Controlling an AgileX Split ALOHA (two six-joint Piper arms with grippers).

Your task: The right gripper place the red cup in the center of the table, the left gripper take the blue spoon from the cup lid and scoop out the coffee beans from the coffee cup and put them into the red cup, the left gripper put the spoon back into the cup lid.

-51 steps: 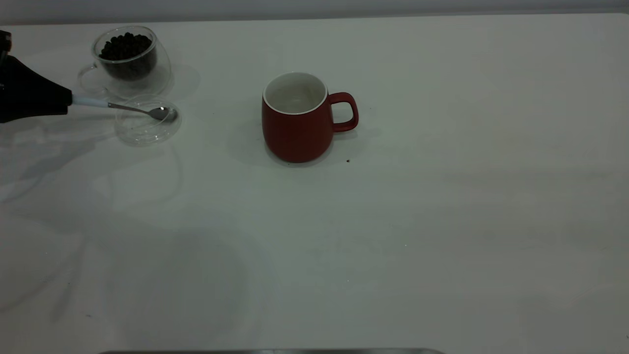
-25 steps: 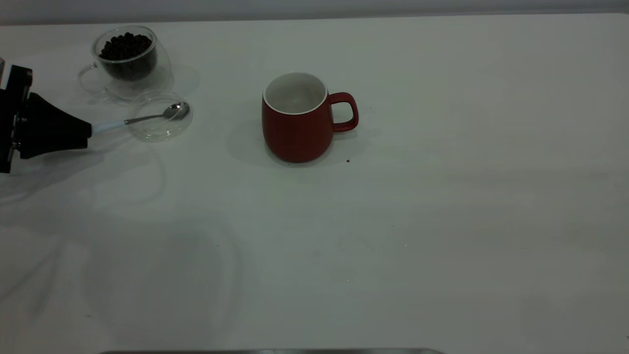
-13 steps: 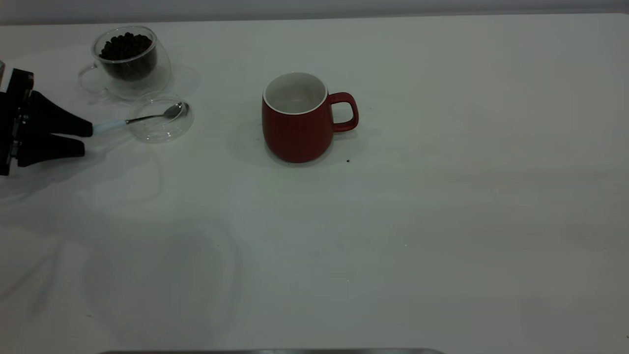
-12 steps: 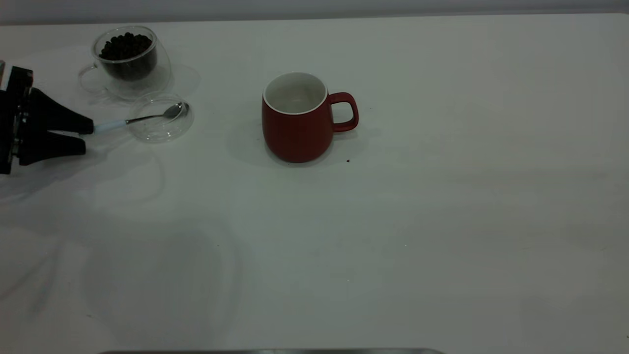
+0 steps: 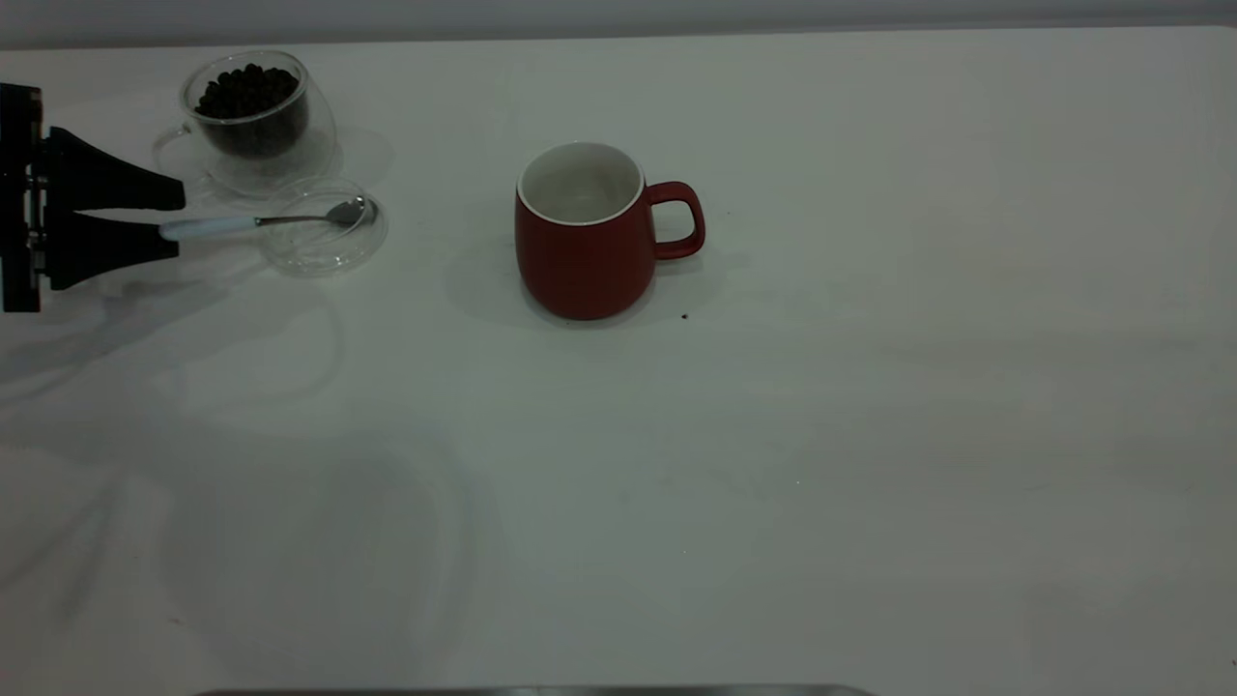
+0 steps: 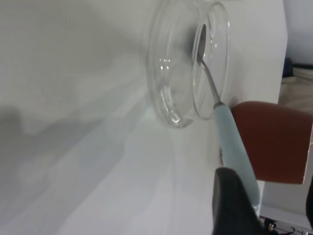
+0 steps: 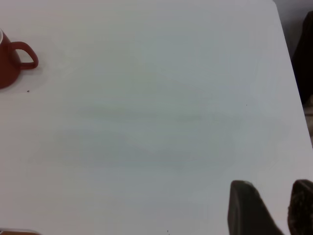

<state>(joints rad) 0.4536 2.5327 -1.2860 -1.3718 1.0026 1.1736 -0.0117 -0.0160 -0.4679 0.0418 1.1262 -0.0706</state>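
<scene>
Spoon (image 5: pixel 253 222) first: your blue spoon lies with its bowl in the cup lid (image 5: pixel 324 240) and its pale handle jutting over the rim, between the spread fingers of the left gripper (image 5: pixel 176 218). Pull that gripper back crookedly and a finger could clip the handle, flipping the spoon out or dragging the light lid across the bench (image 5: pixel 773 435). Just behind sits the coffee cup (image 5: pixel 253 118) heaped with coffee beans (image 5: pixel 246 92); a wide swing may knock it. The red cup (image 5: pixel 585 232) stands mid-bench, well apart. Your right gripper (image 7: pixel 274 208) hangs partly shut over bare bench
</scene>
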